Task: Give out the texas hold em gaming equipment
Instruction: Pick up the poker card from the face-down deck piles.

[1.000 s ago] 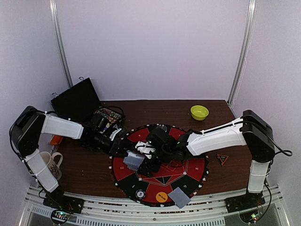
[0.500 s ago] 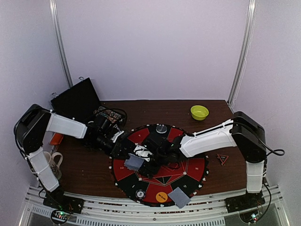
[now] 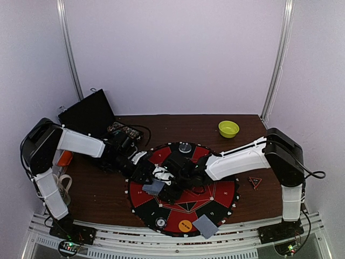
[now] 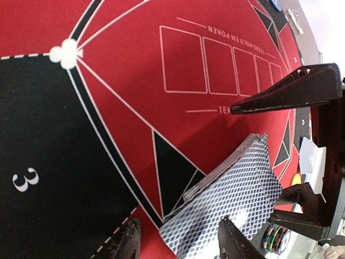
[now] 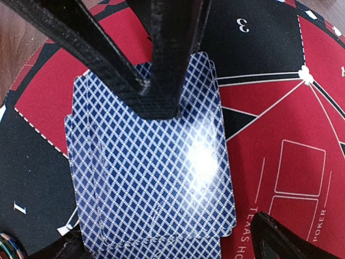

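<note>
A deck of playing cards (image 5: 151, 172) with blue-diamond backs lies on the red-and-black mat (image 3: 223, 191), slightly fanned. My right gripper (image 5: 172, 245) is open and straddles the deck, with a gap between the card edge and its right finger. My left gripper (image 4: 180, 245) is open, its fingertips (image 4: 233, 240) apart over the deck's corner (image 4: 232, 199). In the top view both grippers, left (image 3: 144, 174) and right (image 3: 164, 181), meet at the deck (image 3: 154, 187). Dealt cards (image 3: 205, 225), an orange button (image 3: 185, 225) and chip stacks (image 3: 160, 222) (image 3: 185, 147) sit on the mat.
A lime-green bowl (image 3: 228, 128) stands at the back right. A small red triangle marker (image 3: 254, 182) lies right of the mat. An open black case (image 3: 89, 114) and a mug (image 3: 59, 189) are on the left. A chip stack (image 4: 275, 237) shows beside the deck.
My left gripper has opened and let go of the deck. Both grippers and the deck have shifted slightly; the right jaws stay wide.
</note>
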Tool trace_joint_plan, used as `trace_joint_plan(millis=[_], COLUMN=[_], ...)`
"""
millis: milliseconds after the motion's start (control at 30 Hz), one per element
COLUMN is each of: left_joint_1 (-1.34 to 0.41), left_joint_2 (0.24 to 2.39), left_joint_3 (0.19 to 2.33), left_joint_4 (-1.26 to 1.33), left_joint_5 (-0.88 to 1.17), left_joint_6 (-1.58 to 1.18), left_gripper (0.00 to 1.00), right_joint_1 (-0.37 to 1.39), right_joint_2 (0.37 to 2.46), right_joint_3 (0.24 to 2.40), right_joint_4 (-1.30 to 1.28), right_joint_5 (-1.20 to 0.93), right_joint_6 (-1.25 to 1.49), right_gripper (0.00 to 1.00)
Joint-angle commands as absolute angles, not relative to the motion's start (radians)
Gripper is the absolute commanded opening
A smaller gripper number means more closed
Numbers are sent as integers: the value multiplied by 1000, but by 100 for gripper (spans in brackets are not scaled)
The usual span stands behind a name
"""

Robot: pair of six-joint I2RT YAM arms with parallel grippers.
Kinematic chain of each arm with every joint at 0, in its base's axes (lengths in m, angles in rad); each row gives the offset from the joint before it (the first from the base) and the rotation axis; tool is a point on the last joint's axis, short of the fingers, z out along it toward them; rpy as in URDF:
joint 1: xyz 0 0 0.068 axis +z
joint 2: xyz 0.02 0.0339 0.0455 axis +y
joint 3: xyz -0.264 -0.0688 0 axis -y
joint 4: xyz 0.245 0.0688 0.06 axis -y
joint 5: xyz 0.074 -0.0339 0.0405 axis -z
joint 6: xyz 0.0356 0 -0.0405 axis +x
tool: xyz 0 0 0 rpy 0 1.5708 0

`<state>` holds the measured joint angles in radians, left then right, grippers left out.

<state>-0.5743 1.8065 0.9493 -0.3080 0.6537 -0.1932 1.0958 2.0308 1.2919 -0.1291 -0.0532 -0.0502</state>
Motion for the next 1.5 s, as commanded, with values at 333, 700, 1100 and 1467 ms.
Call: trace_joint_plan(millis=[333,700,1100,1467], left_joint_1=[-589,-562,-513,-501], left_joint_2=[1775,1723,1672,1614], left_joint_3=[958,936,914,875], left_joint_4=[-384,-372,-346,-314], left_joint_5=[491,558,680,777], left_joint_6=[-160,-159,-177,-133], left_gripper=[29,18,0,0], right_joint_1=[1102,1102,1103,1101], right_joint_2=[2042,2033,2029,2018], right_joint_3=[1291,1283,1279,1274], right_joint_4=[-153,-157,-160,-151], right_joint_5=[-13,0,15,1], right_joint_6=[-57,-58,-62,-60], right_gripper=[97,97,97,99])
